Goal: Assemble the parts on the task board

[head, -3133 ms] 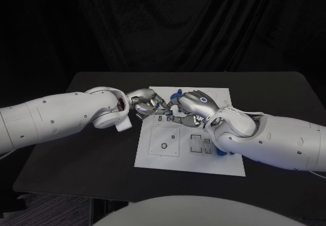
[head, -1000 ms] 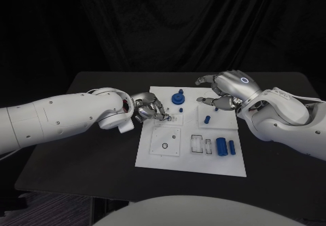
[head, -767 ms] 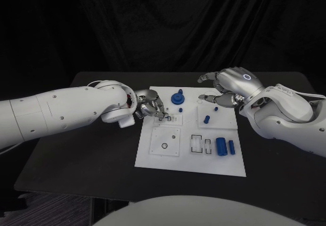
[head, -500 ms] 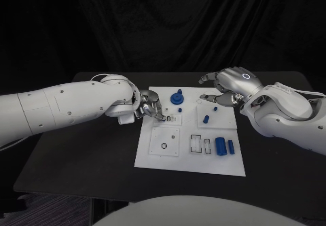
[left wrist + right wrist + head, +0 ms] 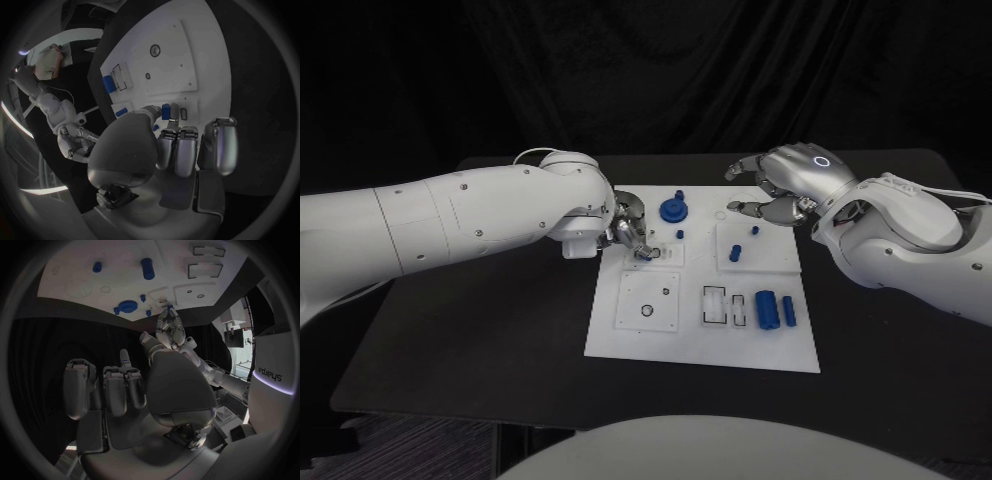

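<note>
Backdrop: black curtain is seen behind a black table (image 5: 488, 330), on which the work is laid out.
Task board: the white task board (image 5: 711, 345) is placed flat in the middle of the table, with recessed outlines and a ring-shaped mark on its near half.
Left arm: it is brought in across the table's left side, ending at the board's left edge.
Right arm: it is held above the table's far right, its wrist over the board's far right corner.
Left hand: the left hand (image 5: 630, 230) is set low over the board's far left part; in the wrist view a small blue part (image 5: 165, 111) is seen at the fingertips (image 5: 175, 111), apparently pinched, though the contact is not fully clear.
Right hand: the right hand (image 5: 783, 185) is held above the board's far right corner, fingers curled loosely apart, nothing grasped.
Blue round part: a disc-shaped part with a peg (image 5: 674, 208) is stood near the board's far edge, just beside the left hand.
Blue cylinder: a larger cylinder (image 5: 766, 307) is laid on the board's near right part.
Blue bar: a thin bar (image 5: 789, 311) is laid just beside it, toward the right edge.
Small pegs: two small blue pegs (image 5: 737, 251) are stood between the hands.
</note>
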`<state>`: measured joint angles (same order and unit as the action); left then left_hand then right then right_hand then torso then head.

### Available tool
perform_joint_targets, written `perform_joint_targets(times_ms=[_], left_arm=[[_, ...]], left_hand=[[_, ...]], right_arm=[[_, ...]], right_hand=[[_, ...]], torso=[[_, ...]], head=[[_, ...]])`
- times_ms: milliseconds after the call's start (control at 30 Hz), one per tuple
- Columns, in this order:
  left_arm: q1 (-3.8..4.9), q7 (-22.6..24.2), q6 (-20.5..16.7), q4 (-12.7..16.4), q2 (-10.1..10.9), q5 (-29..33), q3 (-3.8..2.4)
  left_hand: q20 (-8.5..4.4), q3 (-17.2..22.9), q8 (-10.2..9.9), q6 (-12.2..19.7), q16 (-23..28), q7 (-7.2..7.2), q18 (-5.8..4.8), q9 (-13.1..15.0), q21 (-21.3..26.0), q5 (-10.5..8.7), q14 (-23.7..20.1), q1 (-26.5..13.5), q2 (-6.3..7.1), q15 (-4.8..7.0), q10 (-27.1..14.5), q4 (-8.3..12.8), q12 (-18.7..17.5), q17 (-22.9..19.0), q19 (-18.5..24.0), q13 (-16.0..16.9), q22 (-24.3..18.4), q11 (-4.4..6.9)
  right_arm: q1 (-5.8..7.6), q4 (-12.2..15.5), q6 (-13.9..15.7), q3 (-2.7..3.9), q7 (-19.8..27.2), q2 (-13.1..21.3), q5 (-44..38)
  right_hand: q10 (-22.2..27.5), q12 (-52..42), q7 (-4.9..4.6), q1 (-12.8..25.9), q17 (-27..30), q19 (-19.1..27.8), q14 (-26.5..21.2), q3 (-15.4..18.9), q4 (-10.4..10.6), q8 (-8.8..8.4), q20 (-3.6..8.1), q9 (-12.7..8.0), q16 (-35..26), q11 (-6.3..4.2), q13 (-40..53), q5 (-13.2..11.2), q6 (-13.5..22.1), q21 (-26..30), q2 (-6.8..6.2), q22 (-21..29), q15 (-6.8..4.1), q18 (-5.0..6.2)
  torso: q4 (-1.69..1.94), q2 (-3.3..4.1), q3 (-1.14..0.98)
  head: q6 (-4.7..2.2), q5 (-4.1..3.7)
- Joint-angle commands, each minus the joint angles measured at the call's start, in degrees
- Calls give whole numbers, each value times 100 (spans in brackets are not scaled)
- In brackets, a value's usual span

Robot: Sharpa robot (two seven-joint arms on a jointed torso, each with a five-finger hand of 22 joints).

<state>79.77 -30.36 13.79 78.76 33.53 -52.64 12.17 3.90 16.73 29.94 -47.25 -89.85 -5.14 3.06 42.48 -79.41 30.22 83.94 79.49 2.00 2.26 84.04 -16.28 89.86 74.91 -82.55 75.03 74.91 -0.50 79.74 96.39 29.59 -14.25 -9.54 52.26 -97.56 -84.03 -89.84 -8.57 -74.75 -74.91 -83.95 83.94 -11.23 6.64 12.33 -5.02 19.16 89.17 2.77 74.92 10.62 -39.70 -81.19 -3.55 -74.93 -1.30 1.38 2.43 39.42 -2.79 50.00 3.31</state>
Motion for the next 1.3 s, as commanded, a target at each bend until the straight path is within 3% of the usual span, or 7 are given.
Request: perform_joint_targets(times_ms=[33, 133, 200, 467, 733, 1300], left_arm=[[15, -182, -65, -9, -37, -18, -4], [16, -219, -173, 2, -64, -18, -4], [16, -248, -237, 10, -77, -18, -4], [11, -318, -351, 0, -132, -19, -3], [6, -341, -432, -73, -214, -19, -3], [-21, -368, -369, -276, -411, -19, -2]], left_hand=[[-22, 697, -26, -99, -15, 74, 1, 33, 24, -33, 606, -44, -23, 51, 596, 660, 14, 1509, -24, 1497, 983, 38], [-22, 697, -26, -99, -15, 74, 1, 33, 24, -33, 606, -44, -23, 51, 596, 660, 14, 1509, -24, 1497, 983, 38], [-24, 714, -29, -105, -15, 76, 1, 31, 26, -33, 606, -55, -23, 53, 596, 673, 14, 1509, -25, 1497, 983, 40], [-37, 826, -81, -144, -15, 81, 18, 8, 104, -48, 606, -226, -6, 63, 596, 738, 14, 1509, 2, 1497, 950, 45], [-41, 852, -98, -156, -15, 86, 19, 2, 113, -69, 606, -287, -11, 66, 596, 752, 14, 1509, 0, 1497, 947, 49], [-49, 907, -139, -181, -15, 97, 21, -9, 137, -179, 606, -431, -40, 74, 596, 788, 14, 1509, -4, 1497, 941, 57]], right_arm=[[6, -15, -53, 3, -114, -10, -35], [1, -27, -48, 3, -117, -9, -35], [-2, -35, -47, 3, -121, -7, -35], [-12, -54, -67, 3, -144, 6, -35], [-18, -59, -84, 3, -164, 4, -35], [-22, -62, -148, 3, -205, -5, -35]], right_hand=[[-597, -16, 17, -26, -1309, -192, 548, 6, 27, 23, -33, -9, -26, 46, 1508, 15, -43, 17, 15, -1194, 49, 94], [-597, -16, 17, -26, -1309, -192, 548, 6, 27, 23, -33, -9, -26, 46, 1508, 15, -43, 17, 15, -1194, 49, 94], [-597, -16, 17, -26, -1309, -192, 548, 6, 27, 23, -33, -9, -26, 46, 1508, 15, -43, 17, 15, -1194, 49, 94], [-597, -16, 13, -66, -1285, -173, 541, -8, 25, 31, -36, -24, -40, 55, 1508, 123, -61, 61, 32, -1180, 55, 103], [-597, -16, 14, -65, -1287, -172, 541, -8, 27, 33, -36, -25, -39, 56, 1508, 128, -63, 64, 33, -1178, 56, 104], [-597, -16, 13, -68, -1281, -173, 539, -10, 39, 43, -39, -33, -42, 59, 1508, 170, -85, 64, 46, -1179, 59, 103]], torso=[[-1, -5, -2], [6, -4, 8], [-1, -3, 4], [28, -10, 8], [7, -8, 12], [12, 8, 14]], head=[[0, -22], [0, -34], [0, -17], [0, -18], [0, 4], [0, 38]])
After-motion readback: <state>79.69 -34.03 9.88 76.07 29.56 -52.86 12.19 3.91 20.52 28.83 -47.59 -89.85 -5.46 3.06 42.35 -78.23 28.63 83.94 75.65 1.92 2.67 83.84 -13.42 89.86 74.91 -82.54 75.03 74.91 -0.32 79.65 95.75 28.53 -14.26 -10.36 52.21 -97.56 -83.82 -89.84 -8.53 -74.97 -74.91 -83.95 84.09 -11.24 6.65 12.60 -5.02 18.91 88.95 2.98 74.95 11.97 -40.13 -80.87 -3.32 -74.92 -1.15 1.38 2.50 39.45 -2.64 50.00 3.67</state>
